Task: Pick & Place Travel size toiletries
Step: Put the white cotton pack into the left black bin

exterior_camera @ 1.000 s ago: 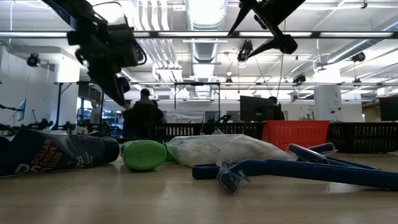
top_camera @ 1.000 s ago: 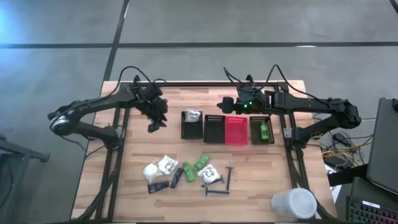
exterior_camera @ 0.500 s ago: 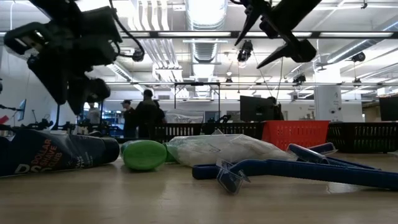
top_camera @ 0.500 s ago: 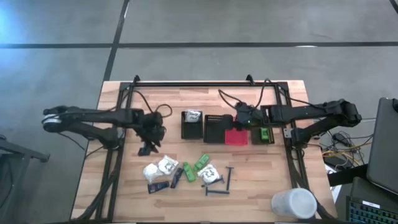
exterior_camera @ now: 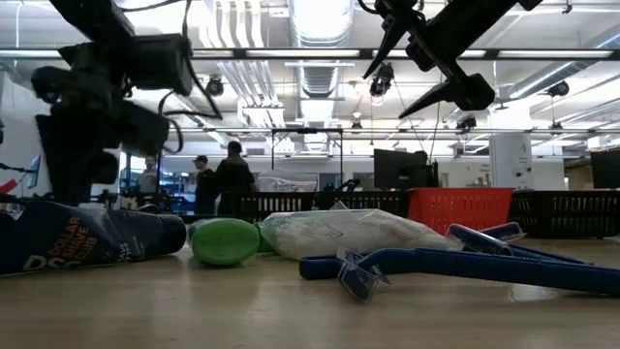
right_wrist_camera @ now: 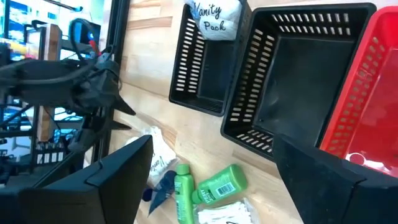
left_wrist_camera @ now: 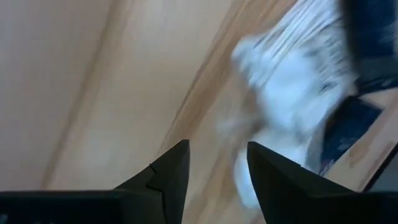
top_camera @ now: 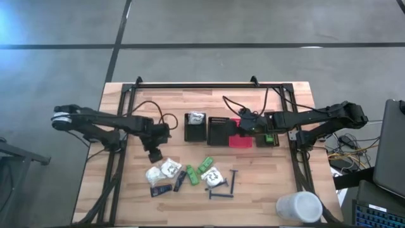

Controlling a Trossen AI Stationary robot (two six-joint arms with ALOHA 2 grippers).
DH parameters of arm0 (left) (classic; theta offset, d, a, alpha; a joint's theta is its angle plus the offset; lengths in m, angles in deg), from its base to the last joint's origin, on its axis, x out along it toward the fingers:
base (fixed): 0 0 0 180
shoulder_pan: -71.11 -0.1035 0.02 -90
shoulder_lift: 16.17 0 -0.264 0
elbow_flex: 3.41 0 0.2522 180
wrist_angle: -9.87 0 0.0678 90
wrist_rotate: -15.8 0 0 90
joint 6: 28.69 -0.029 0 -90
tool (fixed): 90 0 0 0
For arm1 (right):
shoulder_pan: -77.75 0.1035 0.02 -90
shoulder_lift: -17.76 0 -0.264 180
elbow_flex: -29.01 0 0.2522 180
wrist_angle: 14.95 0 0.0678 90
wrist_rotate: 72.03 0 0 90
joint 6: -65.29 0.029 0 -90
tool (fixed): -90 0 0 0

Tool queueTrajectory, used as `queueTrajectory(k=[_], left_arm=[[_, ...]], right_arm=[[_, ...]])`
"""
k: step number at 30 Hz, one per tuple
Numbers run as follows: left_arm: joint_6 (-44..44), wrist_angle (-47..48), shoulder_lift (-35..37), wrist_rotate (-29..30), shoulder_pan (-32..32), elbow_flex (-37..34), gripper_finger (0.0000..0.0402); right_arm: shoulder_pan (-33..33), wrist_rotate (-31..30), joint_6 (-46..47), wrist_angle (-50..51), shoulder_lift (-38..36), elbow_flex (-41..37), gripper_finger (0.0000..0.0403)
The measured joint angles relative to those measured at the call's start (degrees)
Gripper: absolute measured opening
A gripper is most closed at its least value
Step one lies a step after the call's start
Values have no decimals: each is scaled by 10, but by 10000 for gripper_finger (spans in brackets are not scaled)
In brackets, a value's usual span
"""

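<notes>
The toiletries lie in a loose heap on the table's near half: white packets point(top_camera: 163, 171), green bottles point(top_camera: 199, 170), black tubes point(top_camera: 166, 188) and dark razors point(top_camera: 224, 188). My left gripper point(top_camera: 154, 154) is open and hovers just beyond the far-left side of the packets, pointing down. Its wrist view shows a blurred white packet point(left_wrist_camera: 292, 106) ahead of the gripper point(left_wrist_camera: 217, 165). My right gripper point(right_wrist_camera: 211, 168) is wide open, high over the row of bins point(top_camera: 245, 125). One white packet point(top_camera: 195, 118) lies in the leftmost black bin, and a green bottle point(top_camera: 269, 134) in the rightmost.
Several mesh bins stand in a row at mid-table: two black point(top_camera: 195, 130) point(top_camera: 218, 131), one red point(top_camera: 239, 138), one black point(top_camera: 266, 136). A large white cup point(top_camera: 299, 206) stands at the near right corner. Bare wood shows left of the heap. People stand in the room behind.
My left gripper has moved toward the table's near edge and come down, ending just above the white packets. My right gripper has shifted a little toward the near edge and now sits over the bins. The toiletries have not moved.
</notes>
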Motion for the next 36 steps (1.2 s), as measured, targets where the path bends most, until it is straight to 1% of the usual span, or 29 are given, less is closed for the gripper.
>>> queueTrajectory(k=[3, 5, 11, 16, 19, 23, 27, 32, 36], left_arm=[[3, 33, -20, -9, 15, 0, 165], [3, 31, -29, -11, 26, 0, 165], [10, -10, -47, -24, 38, 0, 165], [40, -40, -58, -32, 38, -1, 165], [69, -69, -71, -70, 38, -16, 165], [110, -116, -82, -99, 37, -51, 165], [134, -151, -70, -101, 38, -78, 165], [134, -181, -47, -107, 38, -84, 163], [118, -196, -42, -98, 38, -84, 138]], right_arm=[[0, 0, -7, 0, 0, 0, 334], [0, 0, -12, 0, 0, 0, 338], [0, 0, -21, 1, 0, 0, 346], [0, 0, -23, 1, 0, 0, 349], [0, 0, -26, 1, 0, 0, 343], [0, 0, -30, 1, 0, 0, 331], [0, -2, -30, 1, 0, 0, 320], [0, -17, -27, 2, 0, 0, 310], [0, -19, -27, 2, 0, 0, 304]])
